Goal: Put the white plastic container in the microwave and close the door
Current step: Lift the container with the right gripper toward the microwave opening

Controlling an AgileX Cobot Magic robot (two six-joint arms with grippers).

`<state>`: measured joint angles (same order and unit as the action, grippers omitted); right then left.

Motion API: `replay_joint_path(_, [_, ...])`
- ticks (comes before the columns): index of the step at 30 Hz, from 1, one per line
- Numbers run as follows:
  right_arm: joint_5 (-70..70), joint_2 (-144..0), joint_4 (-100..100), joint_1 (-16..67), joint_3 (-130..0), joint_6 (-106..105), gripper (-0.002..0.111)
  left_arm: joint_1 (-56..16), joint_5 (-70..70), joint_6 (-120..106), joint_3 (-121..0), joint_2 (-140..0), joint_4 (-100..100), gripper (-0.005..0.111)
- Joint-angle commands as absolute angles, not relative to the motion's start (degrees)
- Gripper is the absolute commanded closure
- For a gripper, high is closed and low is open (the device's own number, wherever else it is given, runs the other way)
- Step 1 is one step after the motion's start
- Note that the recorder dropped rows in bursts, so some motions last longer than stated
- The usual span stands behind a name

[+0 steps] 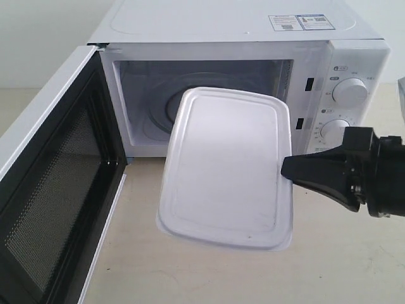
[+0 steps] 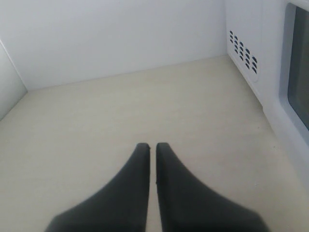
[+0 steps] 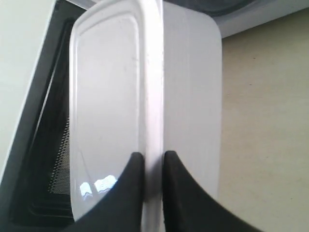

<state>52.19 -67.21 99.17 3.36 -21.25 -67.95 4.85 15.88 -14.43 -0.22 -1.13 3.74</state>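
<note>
The jaws of the right gripper [image 3: 153, 159] are clenched on the raised lid rim of the white plastic container [image 1: 224, 164], gripping its long edge at 3 o'clock in the exterior view. The box hangs tilted, its flat, smooth lid with rounded corners facing outward. Its top edge overlaps the mouth of the microwave [image 1: 253, 25] at 12 o'clock, where the open cavity shows a glass turntable [image 1: 158, 101]. The door [image 1: 50, 190] stands swung wide at 9 o'clock, black mesh inner face showing, with a gap between it and the box. Pale matte tabletop [image 1: 342, 253] lies bare at 5 o'clock. The left gripper [image 2: 150, 145] has its black tapered jaws pressed together, empty
</note>
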Motion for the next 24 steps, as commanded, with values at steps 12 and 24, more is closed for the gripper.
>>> replay_joint_path(12, [53.38, -55.17, 94.58, 3.40, -20.65, -56.95, 0.108, 5.03, 15.48, -13.89, 0.00, -1.34, 3.79, 0.102])
replay_joint_path(24, [43.42, -53.08, 94.80, 4.21, -20.65, -50.25, 0.108, 5.03, 15.48, -13.89, 0.00, -1.34, 3.79, 0.102])
